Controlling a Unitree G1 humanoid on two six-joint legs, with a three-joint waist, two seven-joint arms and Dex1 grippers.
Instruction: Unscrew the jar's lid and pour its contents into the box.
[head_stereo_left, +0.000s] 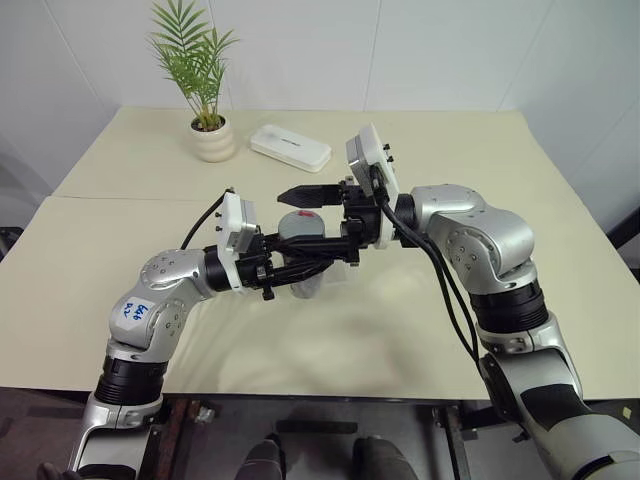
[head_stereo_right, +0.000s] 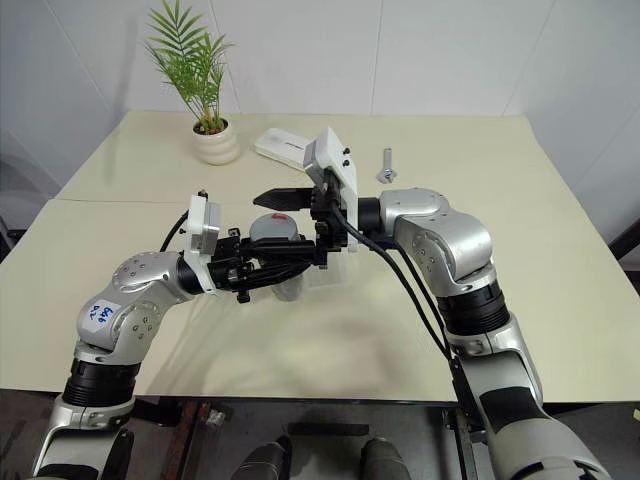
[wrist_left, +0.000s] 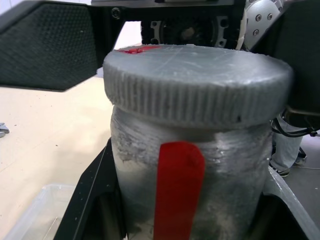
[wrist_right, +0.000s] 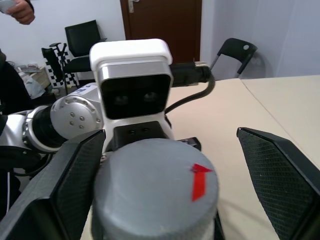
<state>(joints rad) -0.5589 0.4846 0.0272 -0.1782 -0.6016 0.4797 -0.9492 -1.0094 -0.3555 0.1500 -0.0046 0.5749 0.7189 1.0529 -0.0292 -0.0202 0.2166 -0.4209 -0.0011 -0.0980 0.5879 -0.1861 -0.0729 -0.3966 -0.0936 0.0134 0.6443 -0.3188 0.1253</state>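
The left pincer (head_stereo_right: 268, 268) was clenched on the jar (wrist_left: 192, 180), its black fingers pressed against the jar's sides and holding it upright above the tabletop (head_stereo_left: 120, 250), in front of the robot's chest. The jar's greyish wall carried a vertical red strip facing the left wrist camera. The lid (wrist_right: 155, 192) sat screwed on top, pale grey with a ribbed edge and a small red arrow-like mark near its rim. The right pincer (wrist_right: 165, 175) reached in from the robot's right with its fingers spread wide, one to each side of the lid and apart from it, so it gripped nothing. One black finger (head_stereo_left: 312, 194) of it stuck out just above and behind the lid in the head views.

Below the jar, a corner of the clear plastic box (wrist_left: 35, 210) lay on the tabletop, seen in the left wrist view. What the jar held could not be made out through its cloudy wall.

Farther back on the tabletop stood a white pot with a small palm-like plant (head_stereo_left: 212, 135), and beside it lay a white oblong case (head_stereo_left: 290, 147). A small metal wrench (head_stereo_right: 386, 165) lay at the back, a little right of the middle. In the right wrist view a person's hand (wrist_right: 20, 11) showed in the room beyond, near a black chair (wrist_right: 85, 40).
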